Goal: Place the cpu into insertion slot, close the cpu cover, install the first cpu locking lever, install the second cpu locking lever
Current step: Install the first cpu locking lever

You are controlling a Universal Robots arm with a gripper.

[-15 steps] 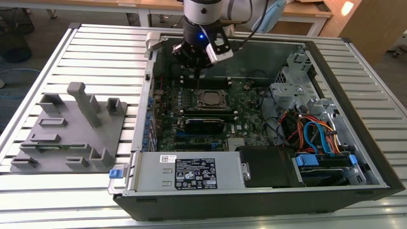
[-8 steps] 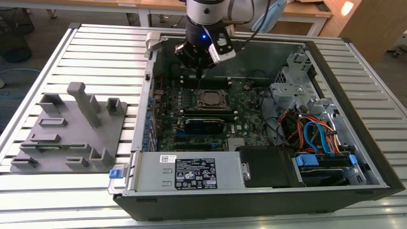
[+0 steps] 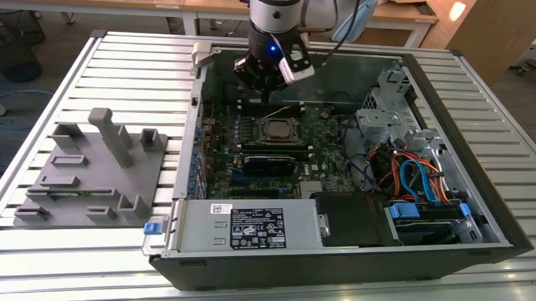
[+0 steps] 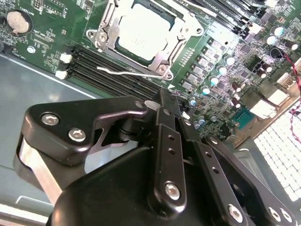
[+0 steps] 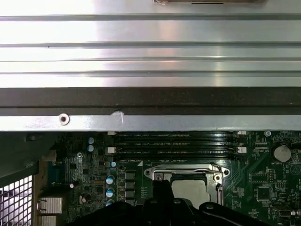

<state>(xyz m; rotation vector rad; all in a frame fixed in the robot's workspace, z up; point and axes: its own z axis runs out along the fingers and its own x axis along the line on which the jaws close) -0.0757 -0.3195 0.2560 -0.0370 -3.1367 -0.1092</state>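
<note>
The cpu (image 4: 143, 30) shows its silver-grey top inside the insertion slot (image 3: 280, 131) on the green board. The silvery cpu cover (image 4: 181, 40) lies flat around it as a frame. A thin wire locking lever (image 4: 127, 73) stands loose along the socket's edge that faces the memory slots. My gripper (image 4: 163, 96) hovers just beyond that edge, above the memory slots, with its black fingers (image 4: 162, 122) pressed together and nothing between them. In the exterior view the gripper (image 3: 266, 99) hangs over the far side of the socket. The first wrist view shows the cpu (image 5: 190, 188) just past the fingers.
Long black memory slots (image 4: 108, 77) run beside the socket. The open computer case (image 3: 435, 81) walls in the board, with a power supply (image 3: 251, 226) at the front and cables (image 3: 410, 179) at the exterior view's right. A grey fixture plate (image 3: 92, 169) lies at the exterior view's left.
</note>
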